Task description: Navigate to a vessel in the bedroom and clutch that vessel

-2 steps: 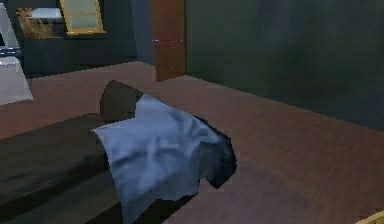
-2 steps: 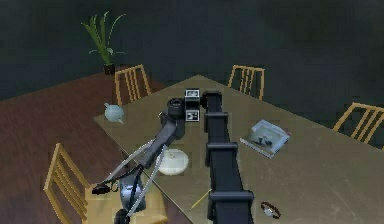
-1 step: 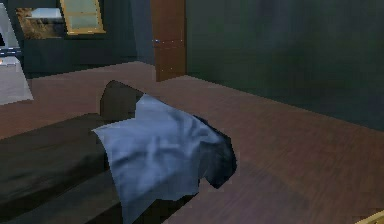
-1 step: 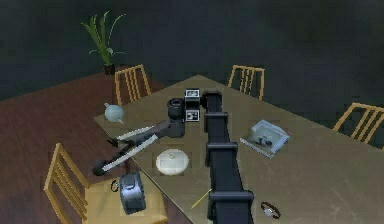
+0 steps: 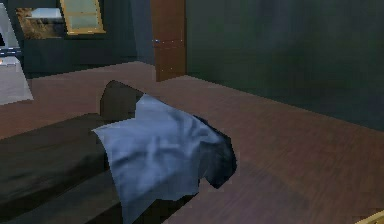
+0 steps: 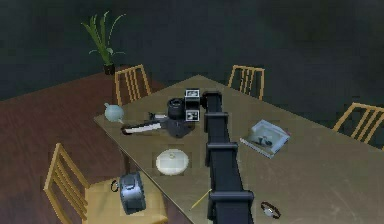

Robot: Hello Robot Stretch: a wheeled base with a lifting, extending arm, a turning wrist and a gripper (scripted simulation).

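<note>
Rising from the arm side view's bottom edge, the dark arm bar (image 6: 222, 160) lies out over a wooden dining table (image 6: 320, 180). Two white marker squares (image 6: 200, 99) sit at its far end. The gripper (image 6: 135, 128) has its dark body left of them, thin fingers (image 6: 145, 126) pointing toward the view's left, low over the tabletop. The vessel (image 6: 113, 112) is a pale blue-green round teapot, upright on the table near its left corner. It sits just left of the fingertips and slightly farther out; touching or not, cannot tell. Whether the gripper holds anything cannot be told either.

Also on the table are a white round plate (image 6: 172, 161) left of the arm and a grey flat box-like thing (image 6: 265, 137) right of it. Wooden chairs (image 6: 133, 82) stand around the table; the near-left chair (image 6: 65, 185) carries a grey round object (image 6: 130, 192) on its seat. A potted plant (image 6: 105, 40) stands in the far corner.

Forward view: a blue cloth (image 5: 160, 150) is draped over a dark long piece of furniture (image 5: 50, 160) on a wood floor (image 5: 300, 140). Behind are a dark wall, a wooden post (image 5: 168, 40) and a framed picture (image 5: 82, 15).
</note>
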